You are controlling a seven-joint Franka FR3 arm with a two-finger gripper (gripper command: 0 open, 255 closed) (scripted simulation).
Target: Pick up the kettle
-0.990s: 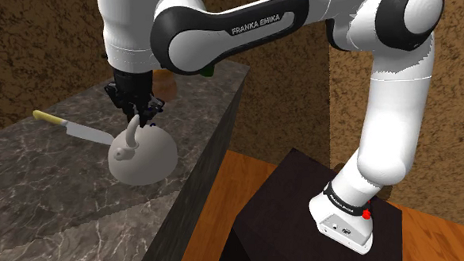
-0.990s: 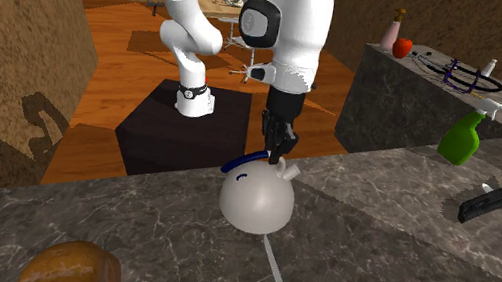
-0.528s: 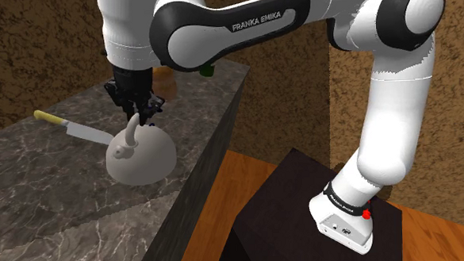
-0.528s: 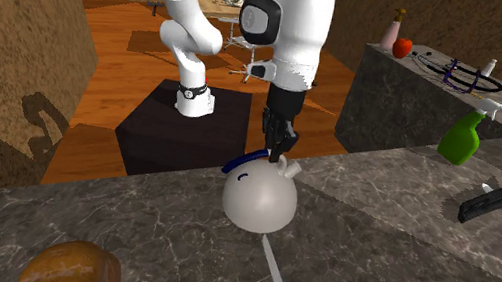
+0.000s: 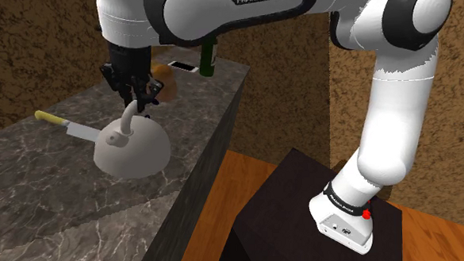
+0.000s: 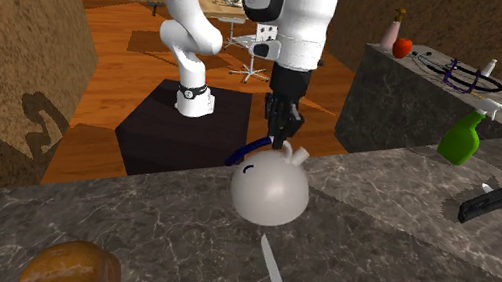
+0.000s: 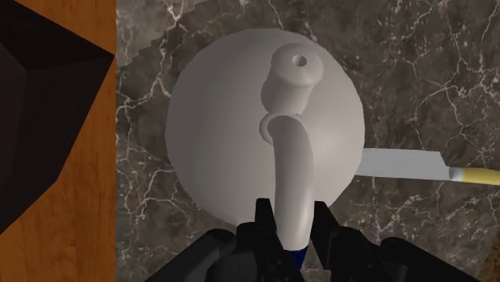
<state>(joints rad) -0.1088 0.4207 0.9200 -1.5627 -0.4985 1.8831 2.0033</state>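
I read the tool (image 7: pixel 292 212) pinching the handle (image 7: pixel 290 160); the kettle (image 7: pixel 216 136) sits directly below it, near the bench (image 5: pixel 82 210) edge.

A dark veined stone counter (image 5: pixel 42 204) stands on an orange wood floor (image 6: pixel 113 65), rough brown walls (image 5: pixel 37 45) behind it

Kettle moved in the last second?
Yes. The kettle, clasped by the end effector, shifted up and toward the shoulder view's left, now overlapping the knife.

Light even, kinda flat, everything sharp. Faint kettle (image 7: pixel 216 136) shadow on counter (image 7: pixel 417 72), edges jaggy in wrist view.
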